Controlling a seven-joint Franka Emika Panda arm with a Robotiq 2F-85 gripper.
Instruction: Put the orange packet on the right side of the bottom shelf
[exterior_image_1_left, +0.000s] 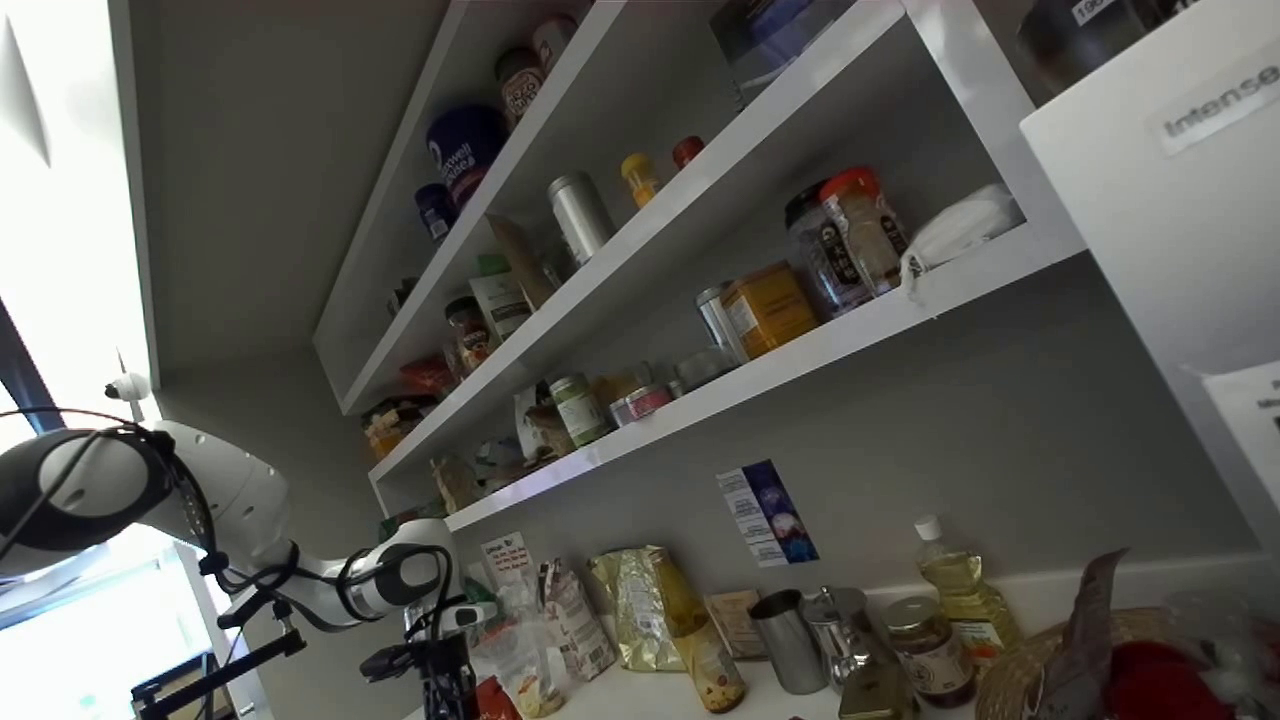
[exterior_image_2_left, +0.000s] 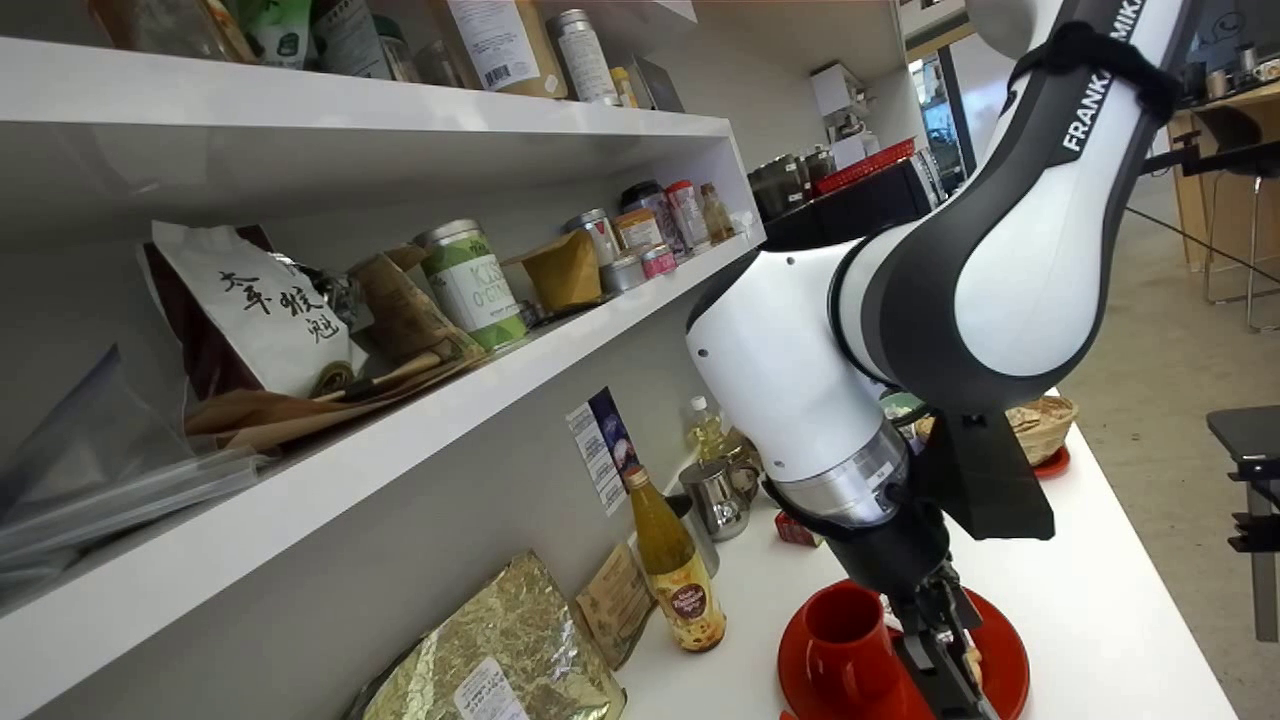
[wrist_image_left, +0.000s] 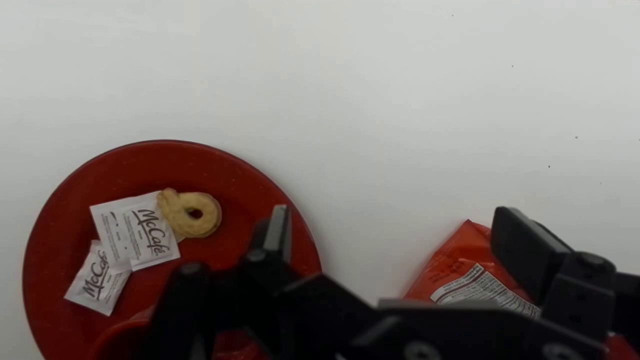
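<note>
Wrist view: an orange-red, crinkly plastic packet (wrist_image_left: 465, 270) lies on the smooth white bench (wrist_image_left: 370, 100), right of the round, flat red plate (wrist_image_left: 135, 172) and apart from it. The black two-fingered end effector (wrist_image_left: 392, 220) is spread wide and grasps nothing. In line of sight, one finger covers the plate's rim, the other part of the packet. Risk: a straight descent would likely catch the rim on one side and press the bag on the other; cause, poor centring. Orientation: a corner points to the top of the view; the printed white label slants down rightward, away from the plate. The long axis probably follows it, but the end effector hides the lower part; not confirmed.

In an exterior view, a glossy red mug (exterior_image_2_left: 850, 645) sits on the plate beside the end effector; a sideways correction could knock it. A slim yellow bottle (exterior_image_2_left: 672, 560), between plate and wall, could topple in a low swing toward the bottom shelf (exterior_image_2_left: 400, 446), a long, thick-edged white board.

In an exterior view, the plate is not visible. A black-lidded clear jar (exterior_image_1_left: 828, 250), a red-lidded clear jar (exterior_image_1_left: 868, 235) and a limp white bundle (exterior_image_1_left: 965, 230) crowd the shelf's right end; careless placement could shove one off.
</note>
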